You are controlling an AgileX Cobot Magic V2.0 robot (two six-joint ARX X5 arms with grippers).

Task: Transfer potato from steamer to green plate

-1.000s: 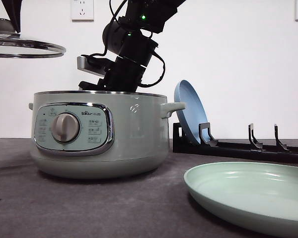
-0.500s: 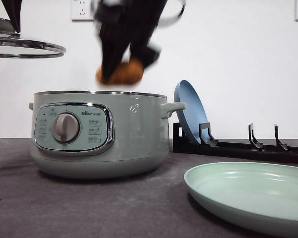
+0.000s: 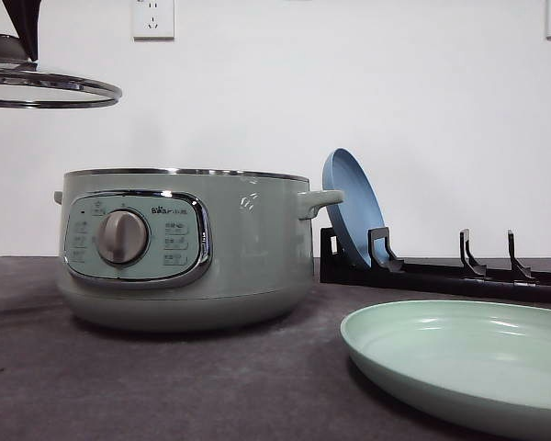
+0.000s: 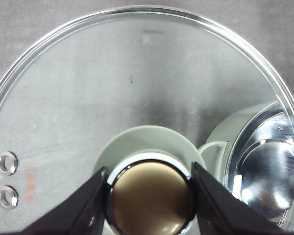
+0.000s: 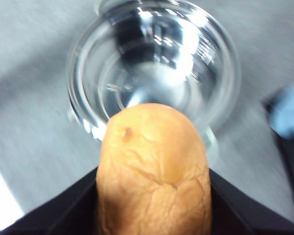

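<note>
The sage-green steamer (image 3: 184,248) stands lidless on the dark table, left of centre. In the right wrist view my right gripper (image 5: 154,208) is shut on the orange-brown potato (image 5: 154,166), high above the steamer's shiny inner bowl (image 5: 152,63). The green plate (image 3: 468,363) lies empty at the front right. My left gripper (image 4: 150,196) is shut on the knob (image 4: 150,198) of the glass lid (image 4: 132,83). It holds the lid (image 3: 46,87) in the air, up and to the left of the steamer (image 4: 269,166).
A blue plate (image 3: 349,207) leans upright in a black dish rack (image 3: 441,266) behind the green plate, just right of the steamer's handle (image 3: 317,197). A white wall with sockets closes off the back.
My right gripper rose out of the steamer with the potato and left the top of the front view. The left arm with the lid stayed put.
</note>
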